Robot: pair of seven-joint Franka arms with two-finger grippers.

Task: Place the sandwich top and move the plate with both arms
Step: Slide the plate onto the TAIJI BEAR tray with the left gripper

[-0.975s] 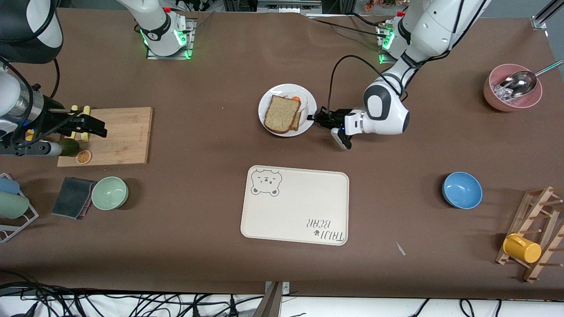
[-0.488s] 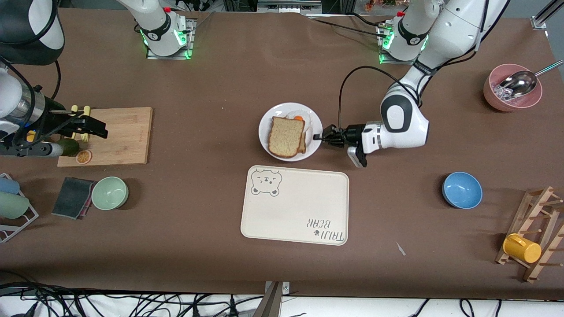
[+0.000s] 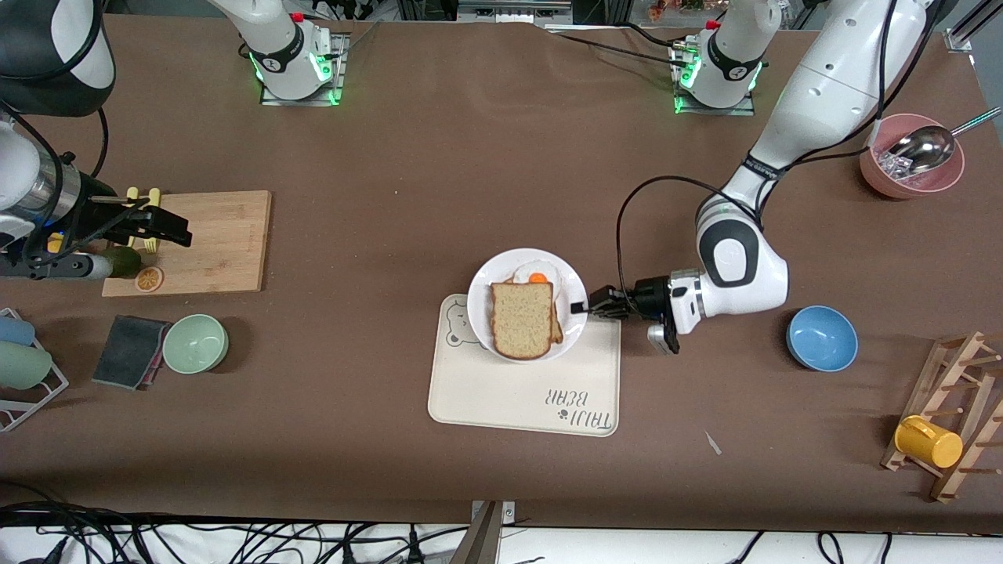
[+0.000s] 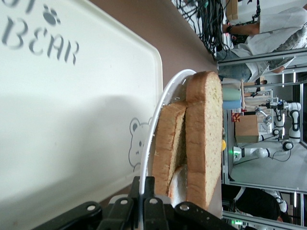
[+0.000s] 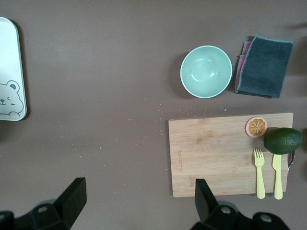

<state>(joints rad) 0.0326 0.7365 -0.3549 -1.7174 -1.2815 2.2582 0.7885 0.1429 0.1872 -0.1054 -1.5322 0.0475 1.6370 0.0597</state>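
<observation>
The white plate (image 3: 483,291) hangs over the edge of the beige bear tray (image 3: 517,395) that lies farther from the front camera. On it lies the sandwich top (image 3: 522,319), a tan bread slice stacked on another slice, with a fried egg (image 3: 536,276) peeking out. My left gripper (image 3: 581,307) is shut on the plate's rim at the left arm's side. The left wrist view shows its fingers pinching the rim (image 4: 156,124) edge-on at the left gripper (image 4: 145,184), with the sandwich top (image 4: 204,139) beside it and the tray (image 4: 72,120) below. My right gripper (image 5: 139,191) waits open over bare table beside the cutting board (image 5: 216,153).
A green bowl (image 3: 195,343) and a dark cloth (image 3: 129,351) lie near the cutting board (image 3: 211,235), which holds an avocado (image 5: 283,140) and yellow cutlery. A blue bowl (image 3: 821,338), a pink bowl with a scoop (image 3: 909,164) and a wooden rack with a yellow cup (image 3: 928,441) stand toward the left arm's end.
My left gripper has carried the plate with the sandwich from mid-table toward the front camera, until it is over the tray's edge. The right arm has not moved.
</observation>
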